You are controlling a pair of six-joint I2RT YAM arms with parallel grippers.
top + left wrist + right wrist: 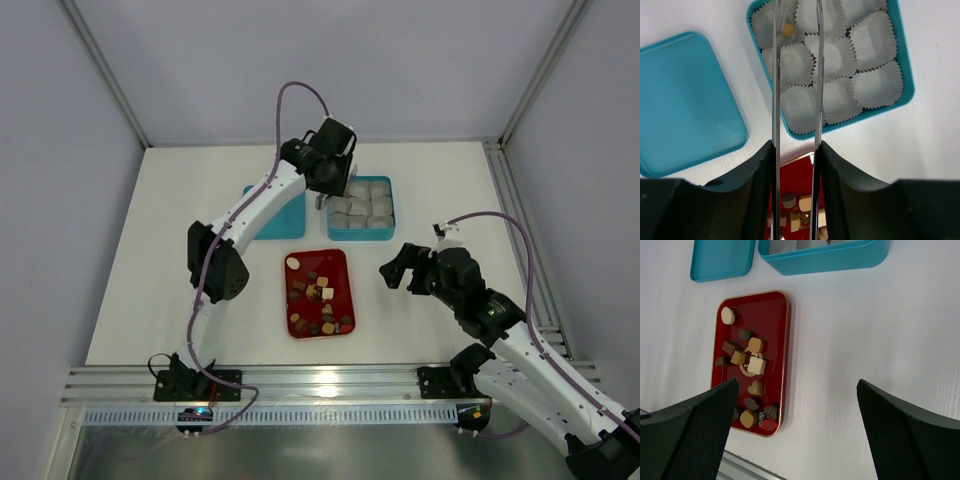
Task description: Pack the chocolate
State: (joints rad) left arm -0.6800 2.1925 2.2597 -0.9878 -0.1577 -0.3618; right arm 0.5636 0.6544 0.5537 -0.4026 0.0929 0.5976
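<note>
Several small chocolates (318, 297), brown, tan, cream and one reddish, lie in the red tray (335, 265); they also show in the right wrist view (756, 365). One tan chocolate (788, 30) sits in a paper cup of the teal box (907, 85). My left gripper (796, 145) is shut on metal tweezers (775, 100), whose blades reach over the box's cups; the tips run out of view at the top. In the top view the left gripper (333, 180) hangs over the box's left side. My right gripper (797, 385) is open and empty above bare table right of the tray (770, 315).
The teal box (361, 237) holds several grey-white crinkled paper cups (867, 45). Its teal lid (685, 100) lies flat to its left, partly under the left arm in the top view (285, 215). An aluminium rail (330, 380) runs along the near table edge.
</note>
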